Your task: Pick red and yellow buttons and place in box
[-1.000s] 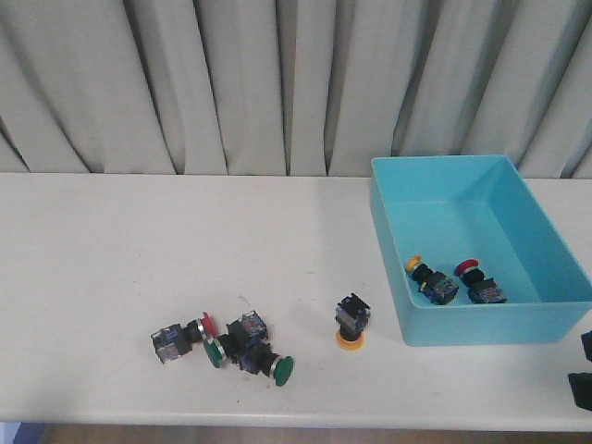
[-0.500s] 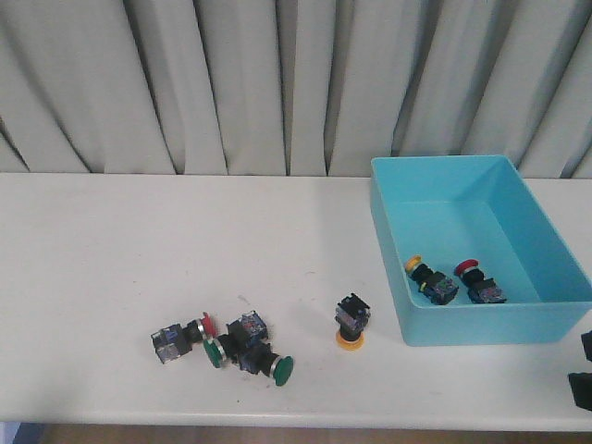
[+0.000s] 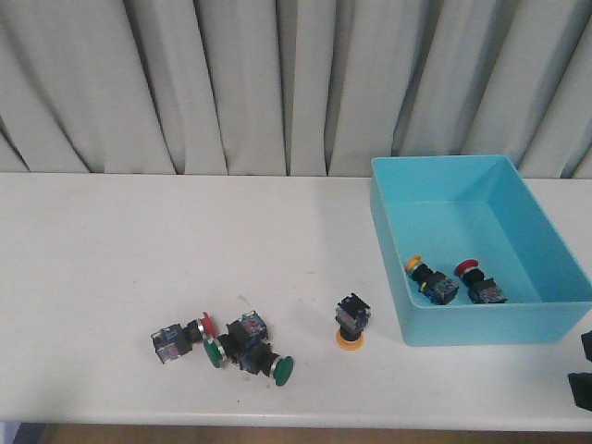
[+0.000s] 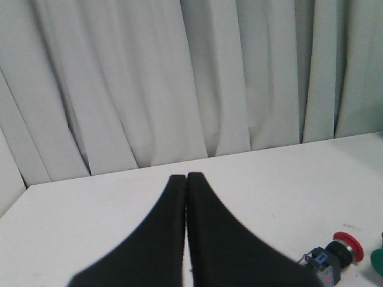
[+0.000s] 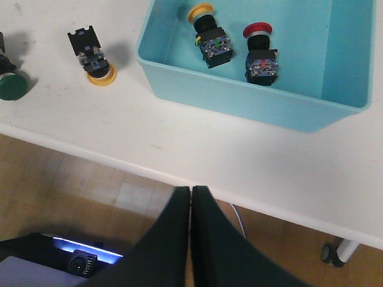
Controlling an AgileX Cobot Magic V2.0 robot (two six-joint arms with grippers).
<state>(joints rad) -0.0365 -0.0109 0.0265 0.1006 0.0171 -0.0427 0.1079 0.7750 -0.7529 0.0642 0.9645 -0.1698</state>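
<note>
The turquoise box (image 3: 490, 324) stands at the right and holds one yellow button (image 3: 427, 277) and one red button (image 3: 479, 282). Another yellow button (image 3: 351, 324) stands cap-down on the table left of the box. A red button (image 3: 180, 335) lies in the cluster at the front left. My left gripper (image 4: 187, 177) is shut and empty above the table, with that red button (image 4: 335, 257) off to its side. My right gripper (image 5: 190, 190) is shut and empty, out past the table's front edge, near the box (image 5: 251, 101) and apart from the loose yellow button (image 5: 93, 57).
Two green-capped buttons (image 3: 215, 352) (image 3: 277, 367) lie against the red one. A dark part of my right arm (image 3: 583, 370) shows at the front right edge. Grey curtains hang behind the white table (image 3: 139, 250).
</note>
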